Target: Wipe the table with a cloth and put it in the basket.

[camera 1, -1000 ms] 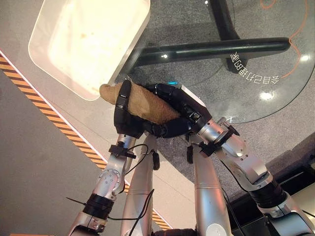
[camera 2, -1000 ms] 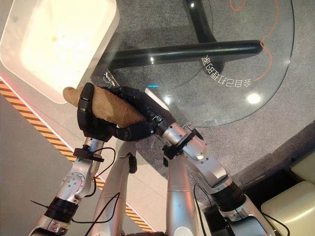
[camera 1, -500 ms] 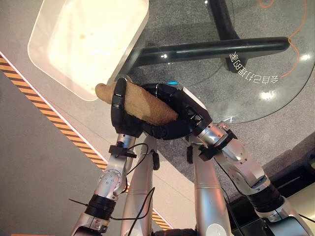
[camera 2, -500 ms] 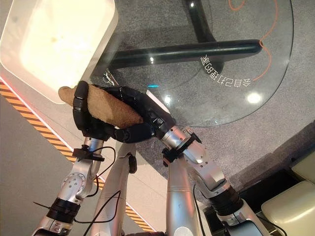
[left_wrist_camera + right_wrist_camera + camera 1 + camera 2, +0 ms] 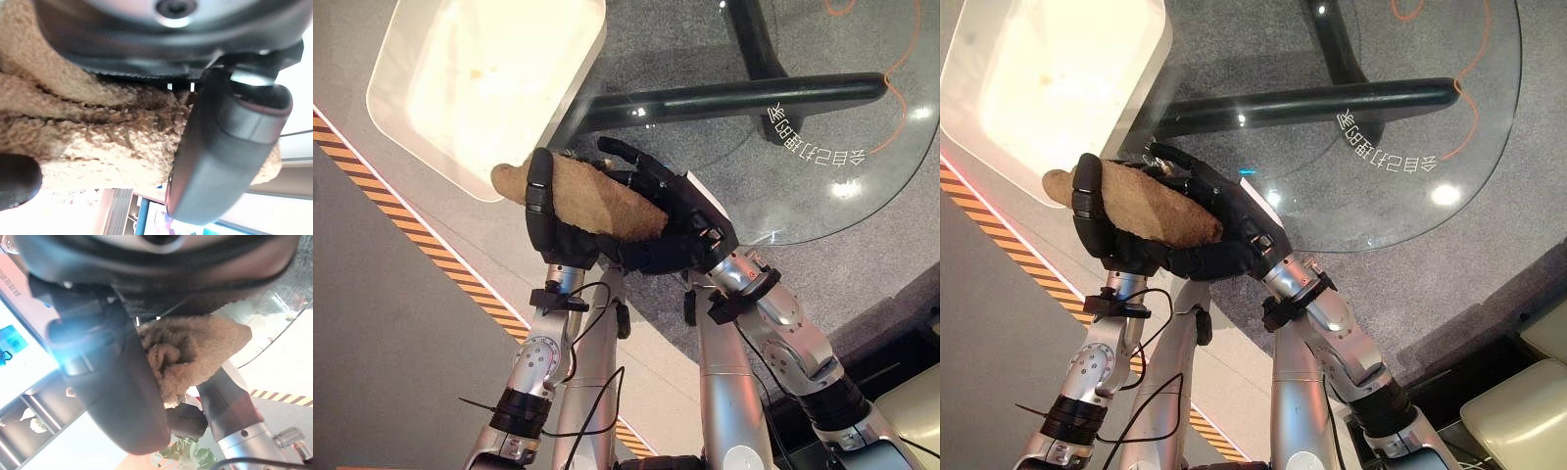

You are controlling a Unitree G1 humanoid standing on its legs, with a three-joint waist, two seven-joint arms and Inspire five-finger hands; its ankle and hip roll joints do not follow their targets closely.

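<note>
Tan fleece sat bundled between both palms: your left robot hand had its fingers curled over the cloth, while your right robot hand cradled the other end, fingers partly spread and seemingly loosening. The roll hung in the air just beside the near edge of the white basket, with the round glass table off to the right. You appeared to be at the drop-off step; next, carry the cloth over the rim and release.
</note>
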